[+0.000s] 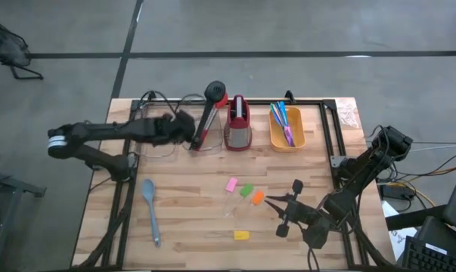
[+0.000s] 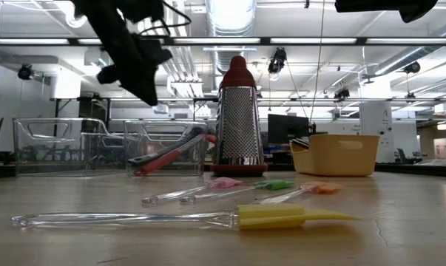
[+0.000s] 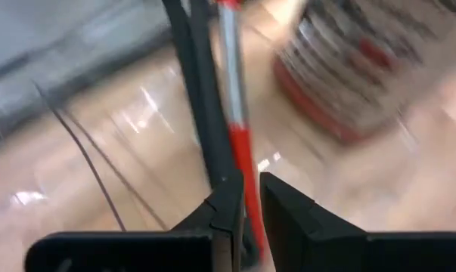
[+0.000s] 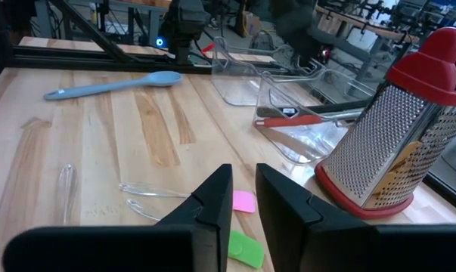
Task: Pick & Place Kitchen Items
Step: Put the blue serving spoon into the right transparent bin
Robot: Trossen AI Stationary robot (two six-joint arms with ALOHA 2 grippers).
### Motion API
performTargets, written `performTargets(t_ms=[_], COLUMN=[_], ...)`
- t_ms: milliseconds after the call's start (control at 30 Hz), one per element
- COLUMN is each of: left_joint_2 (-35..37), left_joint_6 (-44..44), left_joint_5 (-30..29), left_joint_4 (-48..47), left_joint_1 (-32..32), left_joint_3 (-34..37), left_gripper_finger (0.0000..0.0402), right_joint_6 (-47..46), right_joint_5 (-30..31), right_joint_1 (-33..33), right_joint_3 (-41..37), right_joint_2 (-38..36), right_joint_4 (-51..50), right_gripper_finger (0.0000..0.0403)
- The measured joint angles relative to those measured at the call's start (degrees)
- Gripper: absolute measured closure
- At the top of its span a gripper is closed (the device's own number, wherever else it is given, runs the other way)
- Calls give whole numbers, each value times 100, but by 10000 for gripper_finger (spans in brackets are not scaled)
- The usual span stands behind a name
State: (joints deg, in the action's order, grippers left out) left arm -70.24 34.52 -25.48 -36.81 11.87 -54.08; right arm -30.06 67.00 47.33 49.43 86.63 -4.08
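Black long-handled spoon (image 1: 209, 112) and red-handled utensil (image 3: 239, 143) stand tilted in clear plastic bin (image 1: 205, 140), beside red-and-grey upright grater (image 1: 237, 125). Left tool (image 1: 184, 127) nearly closed beside both handles, fingers (image 3: 284, 211) empty. Grey-blue spoon (image 1: 150, 208) flat on wooden table (image 1: 190, 227). Pink (image 1: 231, 183), green (image 1: 246, 190), orange (image 1: 257, 198), yellow (image 1: 241, 235) spatulas mid-table. Right tool (image 1: 277, 213) raised beside orange spatula, nearly closed, empty.

Back row: clear bins (image 1: 175, 132), then grater (image 1: 238, 125), then cutlery bin (image 1: 286, 128), left to right.
Front: spoon (image 1: 150, 208) left of spatulas.
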Motion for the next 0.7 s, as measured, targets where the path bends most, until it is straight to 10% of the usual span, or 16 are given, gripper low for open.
performTargets(t_ms=[433, 700], left_joint_2=[90, 5], left_joint_6=[2397, 4313], left_joint_5=[-180, 719], left_joint_4=[-853, -1188], left_joint_1=[-3085, -4312], left_joint_3=[315, 498], left_gripper_finger=[236, 164], right_joint_6=[-9, -129], right_joint_5=[-192, -319], right_joint_1=[0, 0], right_joint_3=[0, -2], right_joint_2=[0, 2], right_joint_4=[7, 10], right_gripper_finger=[353, 334])
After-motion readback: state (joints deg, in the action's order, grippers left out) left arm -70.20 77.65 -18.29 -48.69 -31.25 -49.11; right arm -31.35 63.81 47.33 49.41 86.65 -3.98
